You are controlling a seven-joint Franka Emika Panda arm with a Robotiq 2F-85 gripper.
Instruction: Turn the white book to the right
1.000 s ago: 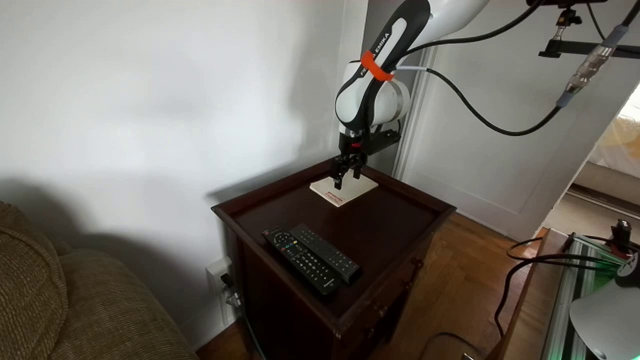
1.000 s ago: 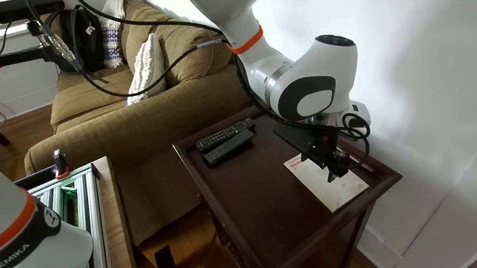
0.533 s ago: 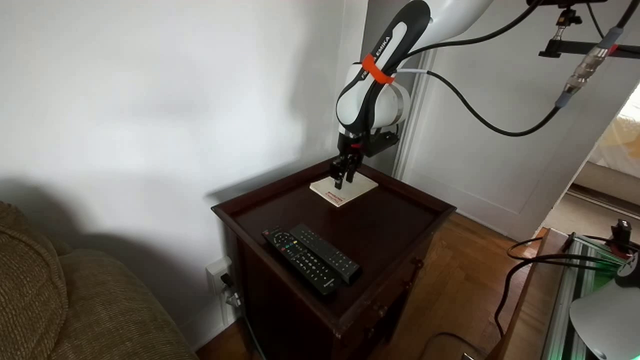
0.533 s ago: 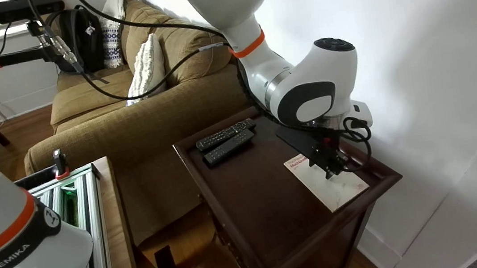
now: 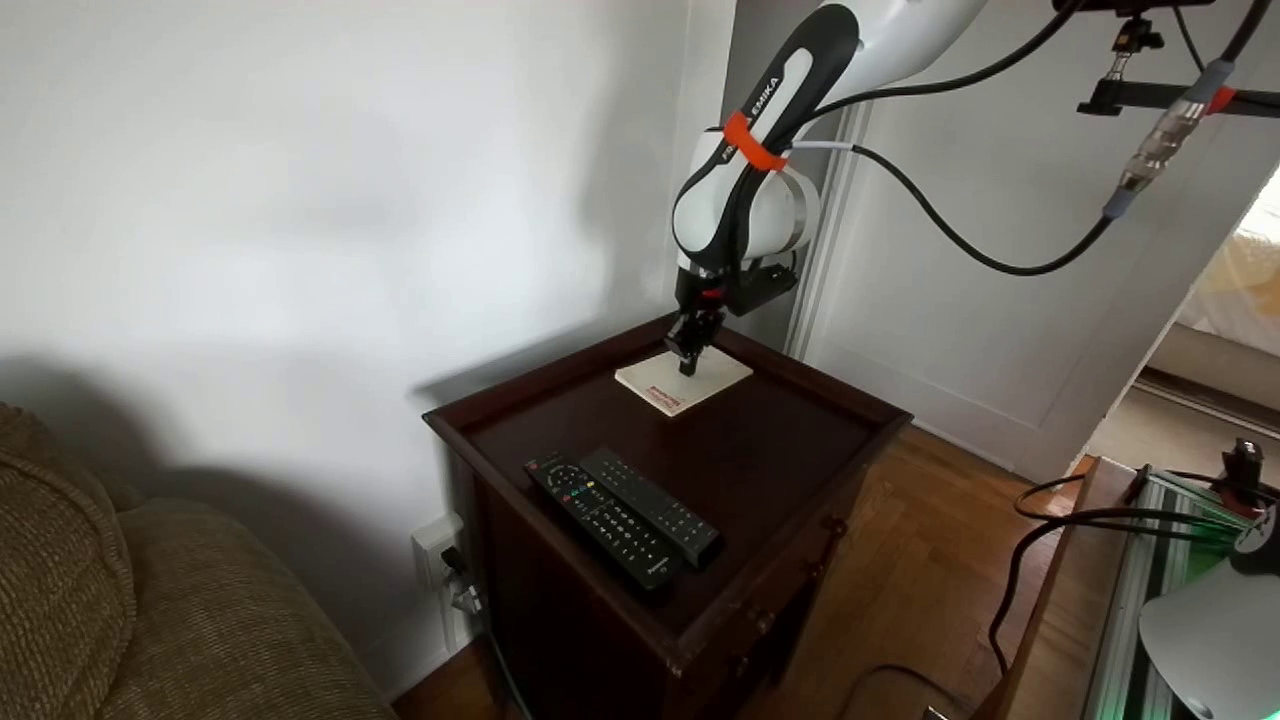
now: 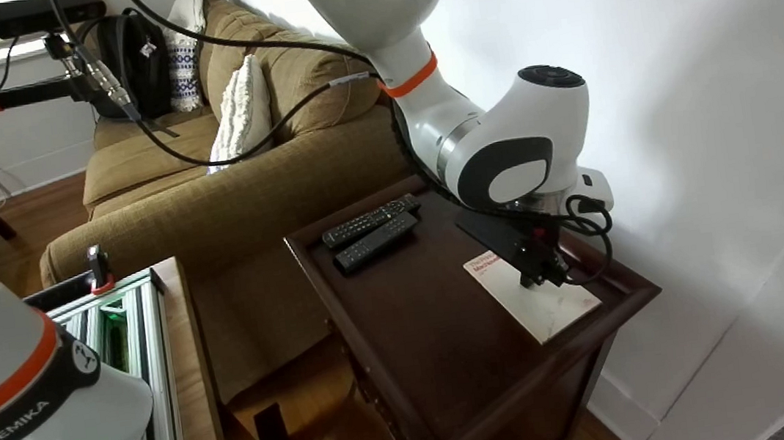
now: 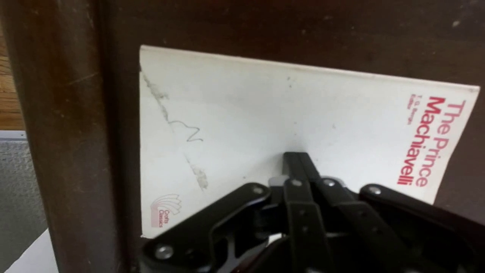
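A: There's the white book, lying flat on top of the dark nightstand, tucked by the nightstand's wall-side corner, at the end away from the sofa. Wrist view gives us the cover: The Prince, Machiavelli, in red.

B: And the gripper?

A: Jaws closed, both fingers flush side by side, and the tips look to be right on the cover, about the middle! The black linkage hides the book's lower edge in that view.

B: What's crowding the book?

A: The nightstand's raised rim, first of all. It runs just beside a short edge of the book, a strip of bare wood between them. The wall stands right along the nightstand, and overhead the white arm leans in above that same corner.

B: Company on the top?

A: The remote with coloured buttons, along the nightstand's sofa-end edge, and the plainer remote just beside it, further in. Both well apart from the book!

B: Beyond that?

A: A white outlet low on the wall beside the nightstand. And across a stretch of wooden floor from the nightstand, a bench, with the arm's white base there, glowing green.
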